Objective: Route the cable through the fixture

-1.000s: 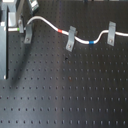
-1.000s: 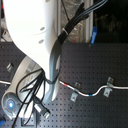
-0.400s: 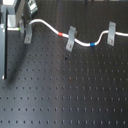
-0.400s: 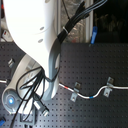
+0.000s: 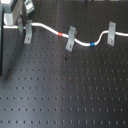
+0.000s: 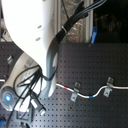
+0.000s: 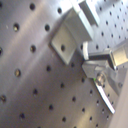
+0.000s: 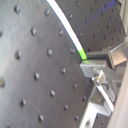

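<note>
The white cable (image 5: 47,28) runs across the board in the first exterior view, with a red band (image 5: 61,34) and a blue band (image 5: 92,44). It passes the middle clip (image 5: 71,39) and the right clip (image 5: 111,34). The left fixture (image 5: 28,31) stands at the cable's near end, right beside my gripper (image 5: 17,26). In the second wrist view my gripper (image 8: 92,65) is shut on the cable's green band (image 8: 83,54). The first wrist view shows the same fixture (image 7: 70,32) just ahead of the fingers (image 7: 107,59). Whether the cable sits inside this fixture I cannot tell.
The black perforated board (image 5: 65,90) carries everything. My white arm (image 6: 35,45) with its black hoses fills the second exterior view's left and hides the gripper there. That view's right part shows the cable (image 6: 92,93) and two clips (image 6: 75,90) (image 6: 108,84).
The arm has shifted slightly at the first exterior view's left edge. The cable's run past the middle and right clips looks the same.
</note>
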